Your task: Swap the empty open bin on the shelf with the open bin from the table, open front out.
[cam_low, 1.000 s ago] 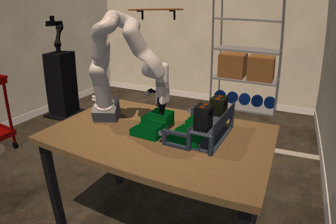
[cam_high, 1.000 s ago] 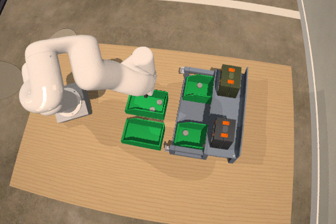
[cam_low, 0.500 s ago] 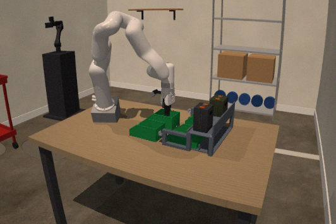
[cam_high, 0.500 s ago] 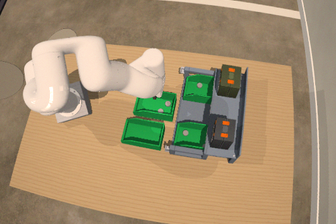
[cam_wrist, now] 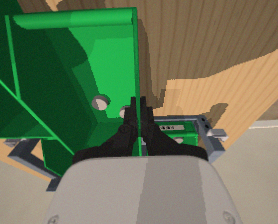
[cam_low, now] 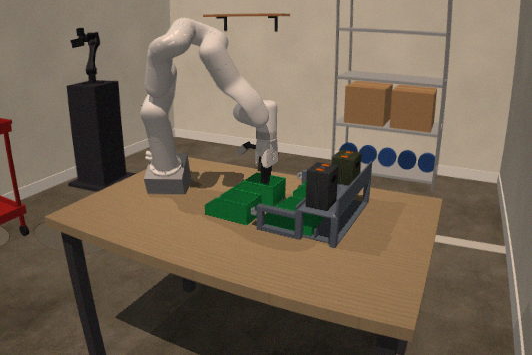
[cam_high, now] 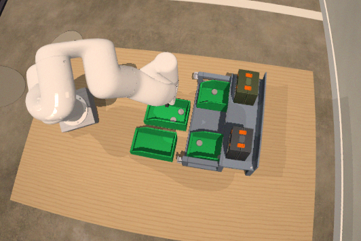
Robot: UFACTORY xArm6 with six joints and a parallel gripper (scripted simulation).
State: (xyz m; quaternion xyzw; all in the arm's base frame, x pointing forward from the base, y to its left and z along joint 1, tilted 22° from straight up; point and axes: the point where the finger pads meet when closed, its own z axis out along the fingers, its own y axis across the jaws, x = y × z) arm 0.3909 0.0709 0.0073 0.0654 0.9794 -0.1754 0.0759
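A green open bin with two round grey parts (cam_high: 162, 116) (cam_low: 269, 187) (cam_wrist: 95, 60) hangs just off the table, in front of the grey shelf (cam_high: 207, 120) (cam_low: 342, 209) (cam_wrist: 214, 136). My gripper (cam_high: 167, 105) (cam_low: 264, 173) (cam_wrist: 138, 105) is shut on this bin's thin wall, the fingers one on each side of it. A second green bin (cam_high: 154, 143) (cam_low: 231, 206), empty, stands on its base on the table beside it. The shelf's middle front place is bare, between two green bins (cam_high: 214, 94) (cam_high: 203, 145) that each hold one part.
Two dark boxes with orange marks (cam_high: 248, 87) (cam_high: 240, 143) stand on the shelf's rear upper board. The arm's base (cam_high: 76, 115) is at the table's left. Wooden table top (cam_high: 102, 182) extends in front.
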